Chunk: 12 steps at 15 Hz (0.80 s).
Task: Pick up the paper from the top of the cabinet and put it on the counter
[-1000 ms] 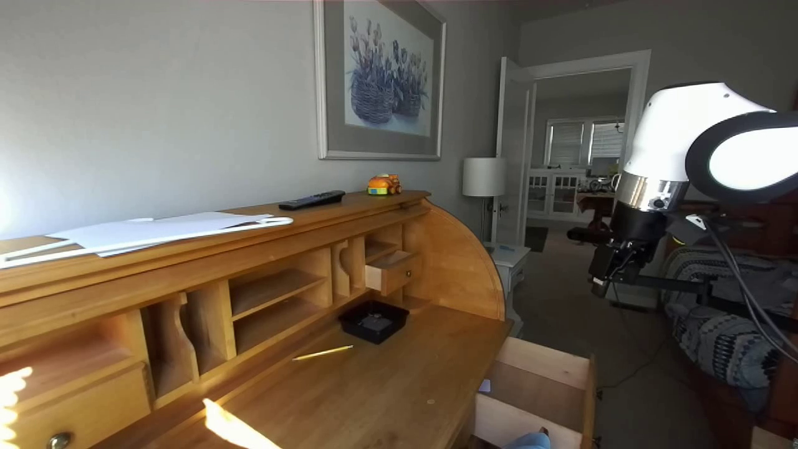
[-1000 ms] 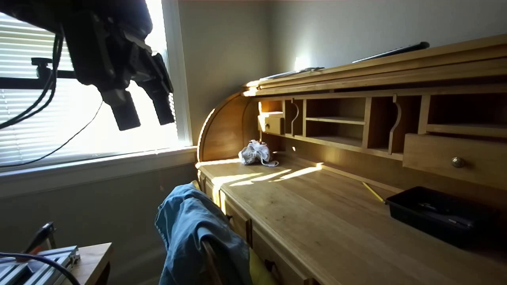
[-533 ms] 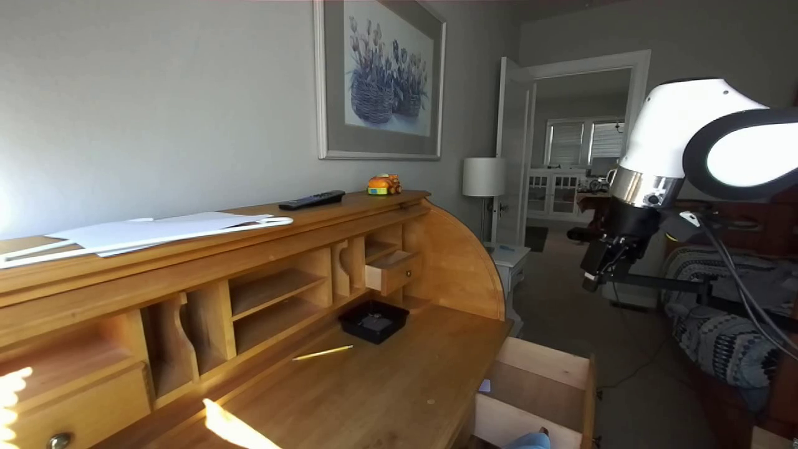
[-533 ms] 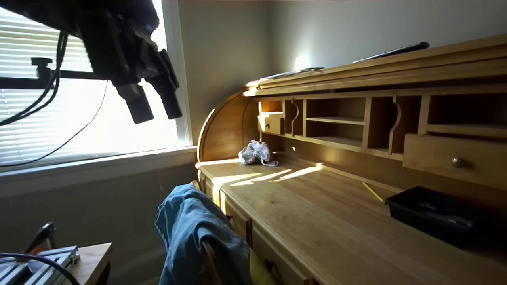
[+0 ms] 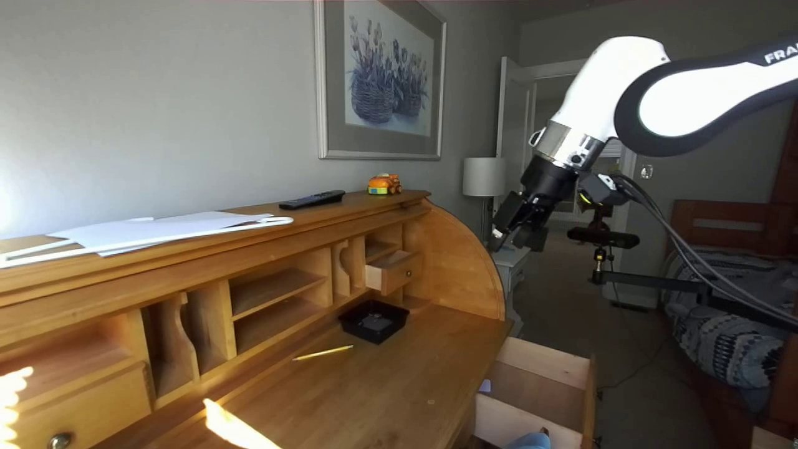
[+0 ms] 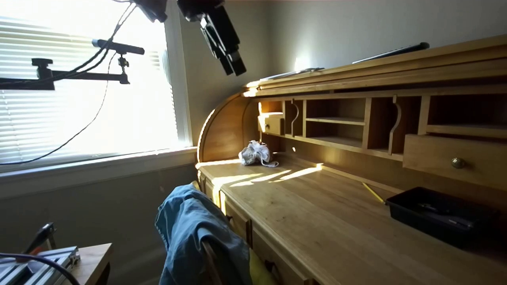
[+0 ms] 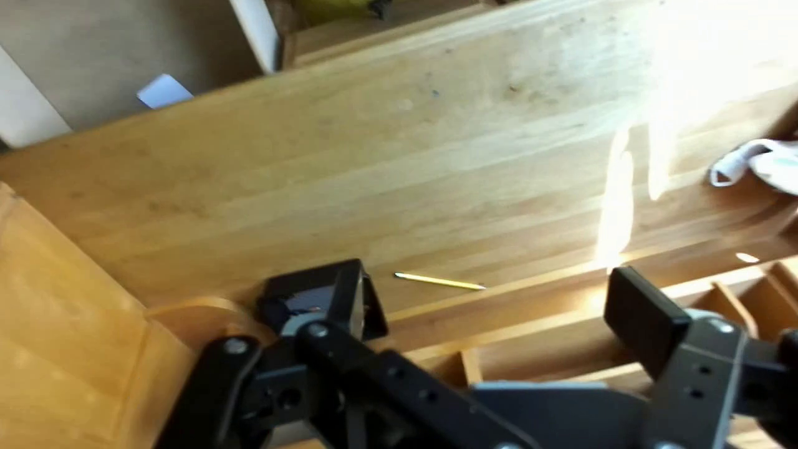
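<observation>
The white paper (image 5: 168, 228) lies on the flat top of the honey-coloured roll-top cabinet (image 5: 461, 262), at the left in an exterior view. Something with white edges lies with it along the front. In an exterior view only a thin edge of the paper (image 6: 291, 74) shows. The paper is out of the wrist view. The cabinet's lower work surface, the counter (image 5: 399, 386), also shows in the wrist view (image 7: 312, 181). My gripper (image 7: 492, 305) is open with nothing between its fingers. It is in the air, tilted, apart from the paper and cabinet in both exterior views (image 5: 512, 240) (image 6: 235, 71).
A black remote (image 5: 312, 199) and an orange toy (image 5: 384, 185) sit on the cabinet top. A black tray (image 5: 374, 321), a yellow pencil (image 5: 323, 353) and a white bag (image 6: 253, 152) are on the counter. A drawer (image 5: 542, 365) stands open. A blue-draped chair (image 6: 202, 233) stands in front.
The arm has swung left towards the cabinet in one exterior view, and right and up in the other, and the gripper has turned. The paper has not moved.
</observation>
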### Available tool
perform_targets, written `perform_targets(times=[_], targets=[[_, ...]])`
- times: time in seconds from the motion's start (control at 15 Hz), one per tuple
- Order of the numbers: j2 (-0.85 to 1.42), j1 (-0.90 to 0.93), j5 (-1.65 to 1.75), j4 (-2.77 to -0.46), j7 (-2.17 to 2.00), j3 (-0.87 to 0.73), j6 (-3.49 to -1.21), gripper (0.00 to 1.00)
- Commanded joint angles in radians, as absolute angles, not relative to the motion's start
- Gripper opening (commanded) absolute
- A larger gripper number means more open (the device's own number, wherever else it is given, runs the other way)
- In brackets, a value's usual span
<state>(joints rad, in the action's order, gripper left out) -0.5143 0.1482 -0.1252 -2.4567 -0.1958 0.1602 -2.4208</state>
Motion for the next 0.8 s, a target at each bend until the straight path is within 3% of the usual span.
perform_targets(times=[0.0,0.47,0.53,0.73], targets=[[-0.301,0.247,-0.251,-2.201,-0.044,0.105,-2.409,1.0],[-0.02,0.275,-0.363,-1.79,0.169,0.128,-2.301,1.0],[-0.126,0.261,-0.354,-1.93,0.127,0.139,-2.343,1.0],[-0.043,0.257,-0.352,-1.833,0.146,0.149,-2.336,1.0]])
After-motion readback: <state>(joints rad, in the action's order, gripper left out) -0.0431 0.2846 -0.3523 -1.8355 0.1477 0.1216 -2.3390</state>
